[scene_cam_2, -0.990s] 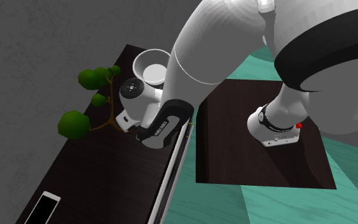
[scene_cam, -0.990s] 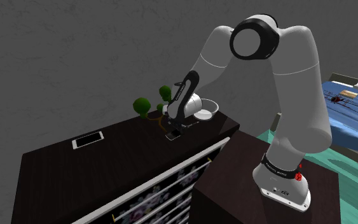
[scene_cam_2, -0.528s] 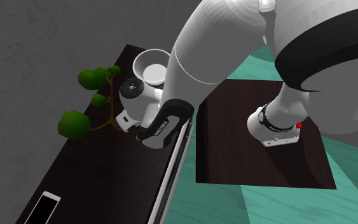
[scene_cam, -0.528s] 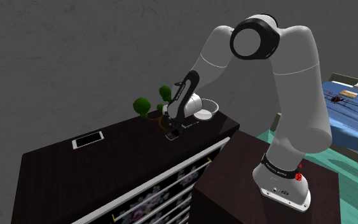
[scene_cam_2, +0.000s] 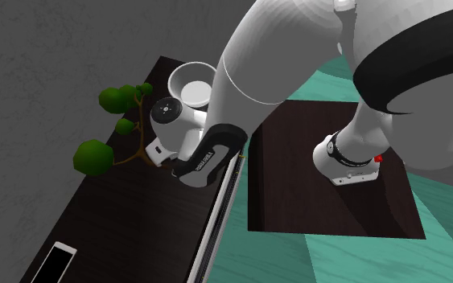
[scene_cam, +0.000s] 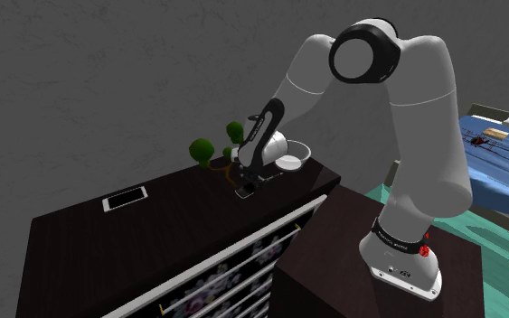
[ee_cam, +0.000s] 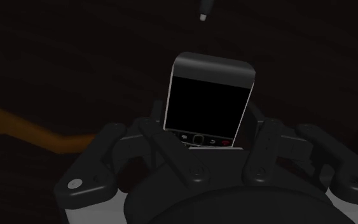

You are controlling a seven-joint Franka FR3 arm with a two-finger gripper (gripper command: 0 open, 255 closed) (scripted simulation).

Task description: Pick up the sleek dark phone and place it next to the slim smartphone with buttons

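Dark phone [ee_cam: 209,105], one of two phones, is sitting pinched between the gripper's [ee_cam: 208,127] fingers, low over the dresser top [scene_cam: 80,235] near one bowl [scene_cam: 296,155] and one plant [scene_cam: 202,150]. The white-framed phone [scene_cam: 125,199] is lying well apart. The single arm is arching over, gripper pointing down.

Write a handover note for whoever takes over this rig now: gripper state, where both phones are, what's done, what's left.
Gripper: shut on the dark phone with a silver rim and buttons under its screen, clasped by its sides.
Where: that phone is low over the dark cabinet top beside the small green plant; contact with the top cannot be told. The flat white-edged smartphone lies on the same top, toward the shoulder view's left.
Done: grasp.
Left: carry the phone over, set it beside the white-edged smartphone, release.
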